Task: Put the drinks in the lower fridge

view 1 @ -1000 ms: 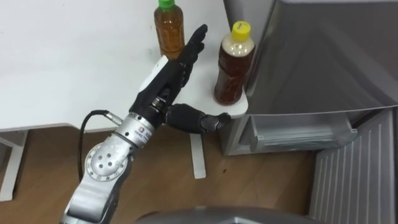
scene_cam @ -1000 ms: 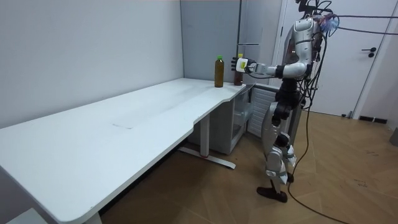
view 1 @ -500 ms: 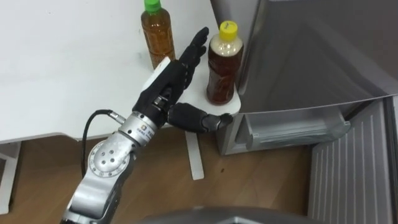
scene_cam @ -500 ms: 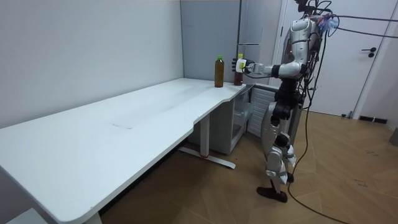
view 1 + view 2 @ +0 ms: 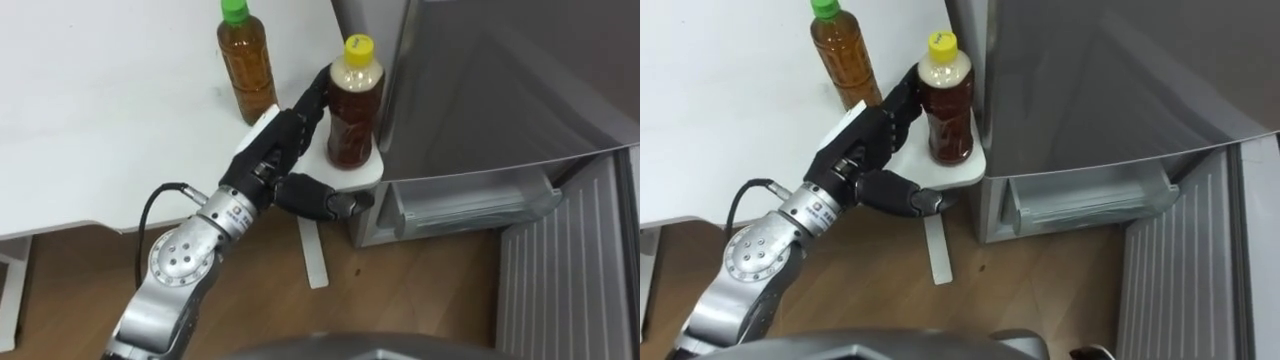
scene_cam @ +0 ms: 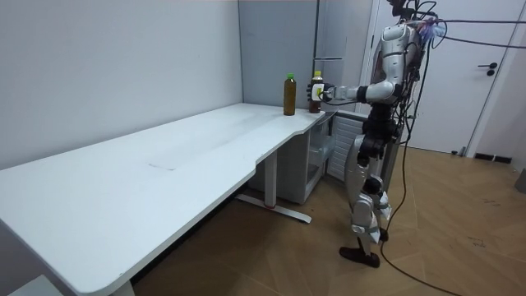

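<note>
Plainly, the green-capped bottle (image 5: 248,65) stands back from the table's (image 5: 100,120) front edge, clear of the work. The left hand (image 5: 270,155) reaches to the yellow-capped bottle (image 5: 350,105) at the table's right front corner, fingers straight along its side and thumb spread wide below. Whether they touch it is hard to tell. A push before the fingers close could tip the bottle off the corner or against the fridge (image 5: 500,90).

1. The robot stands upright facing the yellow-capped bottle (image 5: 350,115), with its left arm stretched forward toward it.
2. Its left hand (image 5: 278,158) is at the bottle's left side, palm turned toward it.
3. The fingers (image 5: 310,98) are straight, with the tips touching the bottle or just beside it.
4. The thumb (image 5: 322,198) juts out apart from them, below the bottle's base.
</note>
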`<state>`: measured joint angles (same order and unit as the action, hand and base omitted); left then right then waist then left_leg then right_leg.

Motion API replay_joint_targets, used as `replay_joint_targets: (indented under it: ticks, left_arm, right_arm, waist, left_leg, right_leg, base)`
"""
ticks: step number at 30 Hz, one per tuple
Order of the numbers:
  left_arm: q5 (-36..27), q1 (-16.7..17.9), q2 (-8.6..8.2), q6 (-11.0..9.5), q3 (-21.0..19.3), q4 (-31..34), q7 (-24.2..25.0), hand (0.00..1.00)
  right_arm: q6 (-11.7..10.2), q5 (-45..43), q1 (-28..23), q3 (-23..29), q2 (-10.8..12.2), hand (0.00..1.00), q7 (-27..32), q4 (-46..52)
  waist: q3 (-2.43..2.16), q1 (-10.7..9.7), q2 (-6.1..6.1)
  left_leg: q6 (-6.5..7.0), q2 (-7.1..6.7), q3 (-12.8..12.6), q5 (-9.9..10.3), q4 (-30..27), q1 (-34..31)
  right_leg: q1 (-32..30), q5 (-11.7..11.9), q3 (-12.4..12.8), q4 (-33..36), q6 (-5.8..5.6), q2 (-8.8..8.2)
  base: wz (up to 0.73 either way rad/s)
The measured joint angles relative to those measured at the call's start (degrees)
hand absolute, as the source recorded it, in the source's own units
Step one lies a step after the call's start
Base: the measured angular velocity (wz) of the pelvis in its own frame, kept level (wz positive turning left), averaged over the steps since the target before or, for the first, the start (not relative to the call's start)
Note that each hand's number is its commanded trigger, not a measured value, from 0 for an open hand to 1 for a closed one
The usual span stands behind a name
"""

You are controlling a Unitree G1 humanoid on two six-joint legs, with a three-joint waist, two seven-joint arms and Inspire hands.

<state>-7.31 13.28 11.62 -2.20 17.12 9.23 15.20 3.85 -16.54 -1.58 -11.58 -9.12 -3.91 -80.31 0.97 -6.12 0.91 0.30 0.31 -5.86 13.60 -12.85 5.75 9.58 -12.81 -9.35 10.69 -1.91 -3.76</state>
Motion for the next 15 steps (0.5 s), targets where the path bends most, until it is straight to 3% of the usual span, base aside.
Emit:
replay_joint_targets:
  ticks: [9, 15]
  left_arm:
    - [-1.71, -3.68, -0.24, 1.04, -0.20, -2.43, -0.60, 0.00]
    - [-2.99, -5.54, -0.13, 1.81, -1.53, -2.65, -1.16, 0.00]
  right_arm:
    - [0.05, 0.05, -0.18, 0.46, 0.26, 0.00, 0.14, 0.53]
    - [1.27, 0.47, -0.31, 0.54, 0.29, 0.00, 0.03, 0.37]
  waist:
    - [0.00, 0.05, 0.24]
    - [0.00, 0.06, 0.25]
  left_leg:
    - [0.01, 0.10, -0.51, 0.00, -0.52, -0.14]
    - [0.00, 0.40, -1.37, 0.02, -0.51, -0.20]
  right_leg:
    - [-0.46, 0.00, 1.34, 0.12, 0.00, 0.13]
    - [-0.94, 0.00, 1.86, 0.93, 0.01, 0.27]
  base:
    - [-0.02]
    - [-0.07]
